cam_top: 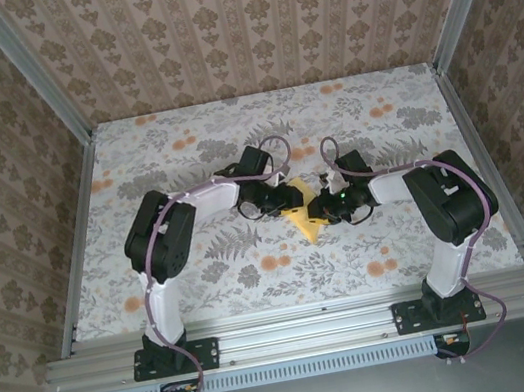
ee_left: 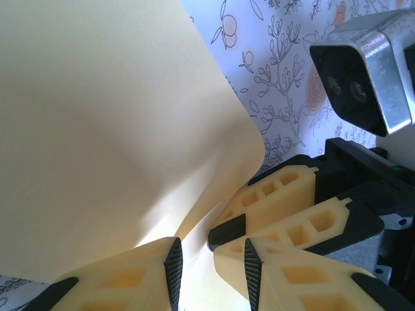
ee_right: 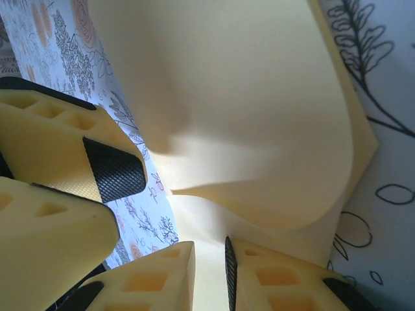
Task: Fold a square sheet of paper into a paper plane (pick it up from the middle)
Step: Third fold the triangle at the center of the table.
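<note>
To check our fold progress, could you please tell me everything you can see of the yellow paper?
The paper is thin, plain yellow-orange and unprinted. It is bent into soft curves, not flat, between the left arm and the right arm over the middle of the flowered cloth. It runs down between the left fingers and between the right fingers; whether either pair pinches it is unclear.

The desk [cam_top: 305,326] carries a flower-printed cloth [cam_top: 181,141] lying flat, orange blooms and grey ferns across the cloth
</note>
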Action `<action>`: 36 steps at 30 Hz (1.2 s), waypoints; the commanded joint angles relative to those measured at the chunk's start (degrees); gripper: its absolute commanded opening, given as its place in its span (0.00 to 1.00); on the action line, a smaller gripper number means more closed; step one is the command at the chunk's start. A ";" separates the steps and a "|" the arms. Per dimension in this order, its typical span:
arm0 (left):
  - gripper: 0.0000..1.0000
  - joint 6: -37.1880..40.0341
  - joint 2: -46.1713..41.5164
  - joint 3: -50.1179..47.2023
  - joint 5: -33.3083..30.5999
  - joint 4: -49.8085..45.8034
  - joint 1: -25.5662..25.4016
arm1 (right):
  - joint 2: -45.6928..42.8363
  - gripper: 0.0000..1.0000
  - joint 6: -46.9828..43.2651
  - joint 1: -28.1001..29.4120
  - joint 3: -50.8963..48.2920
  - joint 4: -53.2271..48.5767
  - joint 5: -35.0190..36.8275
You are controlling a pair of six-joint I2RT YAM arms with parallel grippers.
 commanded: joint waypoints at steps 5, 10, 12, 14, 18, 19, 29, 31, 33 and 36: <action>0.34 2.71 1.88 1.88 0.52 -3.71 -0.57 | -0.01 0.21 -0.49 0.26 -1.02 -2.01 -0.38; 0.37 6.04 1.57 3.30 -5.12 -8.59 -0.66 | -0.21 0.19 -0.58 0.20 -1.21 -1.88 -0.65; 0.37 6.14 1.68 3.47 -5.15 -8.38 -0.83 | -0.26 0.19 -0.41 0.22 -1.28 -1.61 -0.81; 0.37 6.08 2.07 3.64 -4.86 -8.01 -1.04 | -0.33 0.18 0.02 0.27 -1.41 -0.83 -1.30; 0.37 6.75 3.20 4.81 -5.89 -9.41 -1.47 | -0.28 0.17 0.69 0.20 -1.60 0.36 -2.05; 0.37 7.53 3.26 5.19 -7.09 -10.42 -1.67 | -0.35 0.17 0.82 0.27 -1.64 0.63 -2.24; 0.40 7.68 3.75 5.34 -5.44 -10.18 -1.69 | -1.60 0.14 0.98 0.19 -2.42 1.75 -3.02; 0.40 7.33 3.65 5.20 -4.51 -9.85 -1.67 | -1.73 0.13 0.94 0.24 -2.68 1.67 -2.94; 0.38 7.28 3.50 5.02 -4.03 -9.90 -1.62 | -1.75 0.13 0.91 0.19 -2.76 1.73 -2.94; 0.33 7.48 2.92 4.77 -3.55 -10.48 -1.66 | -1.93 0.13 0.91 0.14 -2.78 1.89 -2.93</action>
